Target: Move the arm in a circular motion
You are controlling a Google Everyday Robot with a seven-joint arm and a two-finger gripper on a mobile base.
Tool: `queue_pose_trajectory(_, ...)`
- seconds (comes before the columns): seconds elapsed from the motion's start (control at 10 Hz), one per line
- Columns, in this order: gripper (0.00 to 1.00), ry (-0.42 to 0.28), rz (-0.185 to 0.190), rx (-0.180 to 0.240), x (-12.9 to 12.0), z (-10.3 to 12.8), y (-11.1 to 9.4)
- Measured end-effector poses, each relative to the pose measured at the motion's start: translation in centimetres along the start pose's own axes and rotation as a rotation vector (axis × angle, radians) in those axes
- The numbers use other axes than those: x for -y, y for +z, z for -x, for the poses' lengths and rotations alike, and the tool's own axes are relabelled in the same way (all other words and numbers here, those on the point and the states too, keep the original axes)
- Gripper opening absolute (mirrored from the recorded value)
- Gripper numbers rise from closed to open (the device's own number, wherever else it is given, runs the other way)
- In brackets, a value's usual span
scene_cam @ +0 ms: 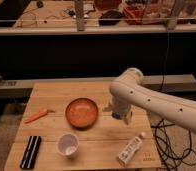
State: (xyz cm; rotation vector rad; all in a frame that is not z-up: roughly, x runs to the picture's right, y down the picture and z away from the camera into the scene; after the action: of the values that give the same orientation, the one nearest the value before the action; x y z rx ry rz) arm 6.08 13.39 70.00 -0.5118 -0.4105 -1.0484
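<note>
The arm (156, 100) is a thick cream-white tube that comes in from the right edge and bends at a rounded elbow (128, 82) above the wooden table (91, 92). From the elbow it drops toward the tabletop. Its gripper (121, 115) hangs well above the table, just right of the orange bowl (82, 112).
An orange carrot (36, 115) lies at the table's left. A white cup (68, 145), a black flat object (31, 151) and a white bottle (130, 149) sit along the front. Black cables (168, 142) trail on the floor at right. A cluttered bench (91, 15) runs behind.
</note>
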Motion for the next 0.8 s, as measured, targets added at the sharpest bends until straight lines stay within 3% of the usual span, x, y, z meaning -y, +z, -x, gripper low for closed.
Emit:
queue_pose_trajectory(0.2,0.80,-0.095,-0.026,0.013,4.2,1.6,0.2)
queue_pose_trajectory(0.4,0.80,-0.135,-0.039,-0.007,7.3,1.1,0.2)
queue_pose_trajectory(0.6,0.80,-0.126,-0.049,-0.028,8.6,-1.3,0.3)
queue_pose_trajectory(0.8,0.80,-0.098,-0.065,-0.039,8.4,-4.5,0.7)
